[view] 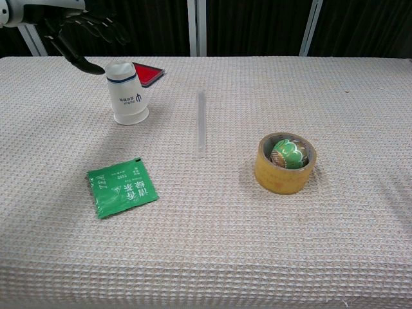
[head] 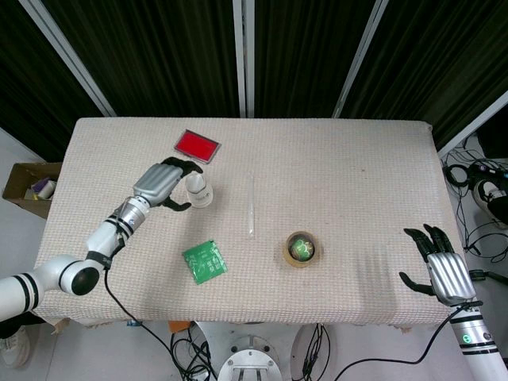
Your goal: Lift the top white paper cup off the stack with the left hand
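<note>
Beside cup stack (view: 129, 94), left hand (head: 161, 184) spread.

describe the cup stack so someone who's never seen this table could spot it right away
On the cloth-covered table, look at the far left part, just in front of the red pad. There the cup stack stands upside down, beside the left hand. It is the only tall white thing, with a dark band and a blue logo, unlike the flat green packet nearer the front edge.

I get bright, even overhead light on the worktop (head: 333, 167) — shadows are soft and short, no glare. Both views are sharp; the backdrop stays dark, and the chest view bends slightly at its edges.
</note>
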### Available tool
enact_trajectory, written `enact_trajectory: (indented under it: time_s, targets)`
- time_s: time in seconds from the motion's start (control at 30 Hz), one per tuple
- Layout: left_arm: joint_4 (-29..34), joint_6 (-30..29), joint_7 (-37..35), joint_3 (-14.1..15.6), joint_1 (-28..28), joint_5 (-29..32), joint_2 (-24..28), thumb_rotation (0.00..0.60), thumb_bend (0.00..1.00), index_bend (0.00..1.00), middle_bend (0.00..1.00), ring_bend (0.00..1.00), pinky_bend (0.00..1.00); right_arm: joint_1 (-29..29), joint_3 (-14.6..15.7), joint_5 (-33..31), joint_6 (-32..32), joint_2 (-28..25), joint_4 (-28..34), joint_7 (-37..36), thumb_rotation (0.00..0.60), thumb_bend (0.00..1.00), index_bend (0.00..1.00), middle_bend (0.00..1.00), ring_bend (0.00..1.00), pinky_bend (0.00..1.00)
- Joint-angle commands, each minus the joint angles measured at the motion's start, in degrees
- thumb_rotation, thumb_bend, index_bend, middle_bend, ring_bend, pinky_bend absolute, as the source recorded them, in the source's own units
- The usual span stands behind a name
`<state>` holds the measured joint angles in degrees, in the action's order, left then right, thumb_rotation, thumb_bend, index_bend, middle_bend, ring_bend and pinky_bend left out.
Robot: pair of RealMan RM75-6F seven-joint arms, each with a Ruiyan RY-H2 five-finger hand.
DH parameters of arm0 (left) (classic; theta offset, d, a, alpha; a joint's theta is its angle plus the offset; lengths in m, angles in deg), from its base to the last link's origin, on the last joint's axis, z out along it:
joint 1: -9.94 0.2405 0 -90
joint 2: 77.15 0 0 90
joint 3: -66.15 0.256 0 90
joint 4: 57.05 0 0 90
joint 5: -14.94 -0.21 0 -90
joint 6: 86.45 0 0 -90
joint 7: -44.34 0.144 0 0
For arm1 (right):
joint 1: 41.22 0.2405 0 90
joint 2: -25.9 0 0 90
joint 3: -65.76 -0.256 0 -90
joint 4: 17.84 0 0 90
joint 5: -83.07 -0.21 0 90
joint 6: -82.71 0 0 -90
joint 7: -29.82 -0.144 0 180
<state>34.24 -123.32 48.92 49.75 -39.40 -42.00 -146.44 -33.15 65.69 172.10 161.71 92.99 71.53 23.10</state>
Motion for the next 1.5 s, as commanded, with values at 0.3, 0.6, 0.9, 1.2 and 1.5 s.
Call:
enact_trajectory:
  time_s: [0.3, 0.6, 0.9, 1.2, 1.5]
  targets:
    - [-6.13, 2.76, 2.65, 2.25, -5.9, 9.44, -3.78, 0.6, 0.25, 0.22, 0.17, 0.16, 0.12, 0.15, -0.07, -0.38, -0.51, 0.15, -1.26, -1.49, 0.6, 0.18, 0.13, 0.17, 0.0, 0.06]
    - [-8.5, 2.18, 3.23, 3.97, -7.64, 13.29, -5.47, 0.6, 0.25, 0.26, 0.17, 0.16, 0.12, -0.03, -0.03, -0.68, -0.54, 0.25, -2.02, -2.28, 0.6, 0.18, 0.13, 0.17, 0.0, 0.06]
    - [-10.37, 1.88, 4.88, 5.63, -9.44, 16.03, -6.45, 0.6, 0.27, 0.28, 0.17, 0.16, 0.12, 0.03, -0.13, -0.89, -0.72, 0.3, -2.23, -2.47, 0.6, 0.18, 0.13, 0.17, 0.0, 0.06]
    - [-10.41, 3.07, 3.97, 6.26, -10.06, 17.53, -5.79, 0.6, 0.31, 0.31, 0.17, 0.16, 0.12, 0.1, -0.15, -1.06, -1.02, 0.44, -2.42, -2.56, 0.6, 0.18, 0.13, 0.17, 0.0, 0.06]
    - [-9.69, 2.37, 3.25, 6.35, -10.17, 17.12, -5.12, 0.6, 0.35, 0.37, 0.18, 0.16, 0.12, 0.03, -0.15, -1.18, -1.02, 0.34, -2.18, -2.3, 0.6, 0.18, 0.13, 0.17, 0.0, 0.06]
